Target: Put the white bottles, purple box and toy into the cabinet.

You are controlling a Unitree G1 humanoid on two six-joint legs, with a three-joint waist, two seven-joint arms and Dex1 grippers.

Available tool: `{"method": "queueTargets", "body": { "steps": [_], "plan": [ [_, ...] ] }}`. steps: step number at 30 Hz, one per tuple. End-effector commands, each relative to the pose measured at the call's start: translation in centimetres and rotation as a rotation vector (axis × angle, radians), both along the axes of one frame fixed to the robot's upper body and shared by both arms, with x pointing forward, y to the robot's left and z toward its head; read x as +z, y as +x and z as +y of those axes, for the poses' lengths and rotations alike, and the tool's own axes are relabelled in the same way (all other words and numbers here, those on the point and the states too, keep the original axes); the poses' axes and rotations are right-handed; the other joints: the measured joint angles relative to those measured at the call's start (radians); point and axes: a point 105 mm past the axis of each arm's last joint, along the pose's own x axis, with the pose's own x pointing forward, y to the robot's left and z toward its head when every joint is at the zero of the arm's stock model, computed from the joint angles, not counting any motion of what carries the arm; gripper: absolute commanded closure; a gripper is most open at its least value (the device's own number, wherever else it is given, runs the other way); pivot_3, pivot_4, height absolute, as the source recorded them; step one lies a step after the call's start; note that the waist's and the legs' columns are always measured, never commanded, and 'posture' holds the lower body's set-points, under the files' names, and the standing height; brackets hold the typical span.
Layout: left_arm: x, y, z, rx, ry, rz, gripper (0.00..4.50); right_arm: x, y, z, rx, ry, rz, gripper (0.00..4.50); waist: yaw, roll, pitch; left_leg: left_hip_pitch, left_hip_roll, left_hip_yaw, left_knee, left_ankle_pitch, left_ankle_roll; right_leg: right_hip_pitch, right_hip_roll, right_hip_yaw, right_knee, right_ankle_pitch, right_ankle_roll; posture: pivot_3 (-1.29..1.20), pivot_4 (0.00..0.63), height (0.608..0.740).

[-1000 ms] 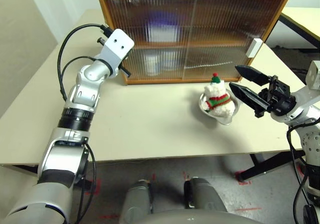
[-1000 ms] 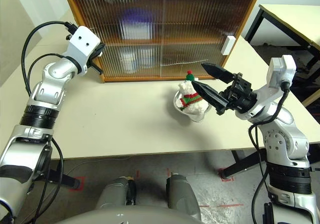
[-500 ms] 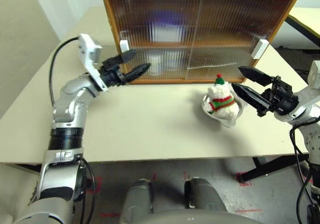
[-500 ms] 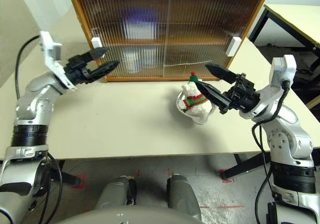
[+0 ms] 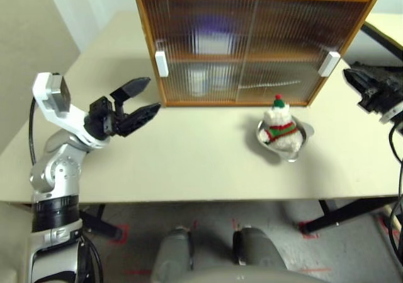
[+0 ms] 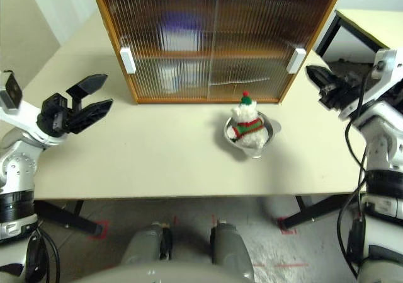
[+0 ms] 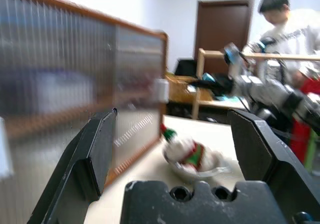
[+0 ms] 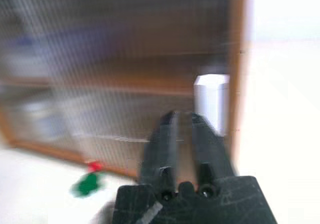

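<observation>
Left eye, cabinet (image 5: 252, 43): stands at the back of the surface (image 5: 189, 163), both ribbed doors shut, a white handle at each outer edge.
Left eye, box (image 5: 213, 38): a purple blur behind the left door, upper shelf.
Left eye, bottles (image 5: 203, 80): pale shapes behind the left door, lower shelf; how many I cannot tell.
Left eye, toy (image 5: 278, 127): sits in its metal dish (image 5: 304, 135) on the surface, in front of the right door.
Left eye, left hand (image 5: 143, 97): fingers spread wide, empty, above the surface near the cabinet's left front corner; the toy is well apart, off to its right.
Right eye, right hand (image 6: 313, 75): fingers pressed together, empty, just beside the right handle (image 6: 296, 60); the toy lies lower and to its left, near but apart.
Left wrist, left hand (image 7: 175, 149): two black fingers far apart; the toy in its dish shows between them, farther off, with the cabinet front alongside. A person (image 7: 295, 24) stands in the background.
Right wrist, right hand (image 8: 181, 116): fingers closed, pointing at the cabinet's right door close to the white handle; the toy's red and green hat (image 8: 90, 179) shows lower down.
</observation>
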Motion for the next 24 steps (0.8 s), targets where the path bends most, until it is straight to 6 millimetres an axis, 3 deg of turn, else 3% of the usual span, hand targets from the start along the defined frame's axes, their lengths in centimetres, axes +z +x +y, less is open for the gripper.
{"method": "queueTargets", "body": {
  "steps": [1,10,24],
  "plan": [
    [-1.0,-0.3,-1.0,-0.031,0.057,-0.021,0.0,-0.2,1.0,-0.7,-0.059,-0.03,0.014,4.43,0.003,0.0,0.0,0.0,0.0,0.0,0.0,0.0,0.0,0.0,0.0,0.0,0.0,0.0,0.0,0.09,0.0,0.74],
    [-2.3,1.3,0.1,0.101,0.111,-0.001,0.0,-1.0,2.7,-0.2,-0.072,-0.078,0.075,4.43,0.011,0.001,0.0,0.0,0.0,0.0,-0.001,0.0,0.001,-0.001,0.0,0.001,0.0,-0.001,-0.001,0.1,0.0,0.74],
    [-4.1,2.7,-1.9,0.102,0.129,0.042,0.0,-1.2,4.3,-0.8,-0.145,-0.107,0.116,4.43,0.017,0.002,-0.001,0.0,0.0,0.0,-0.001,0.0,0.001,-0.001,0.0,0.001,0.0,-0.001,-0.001,0.11,0.0,0.74]
  ]
}}
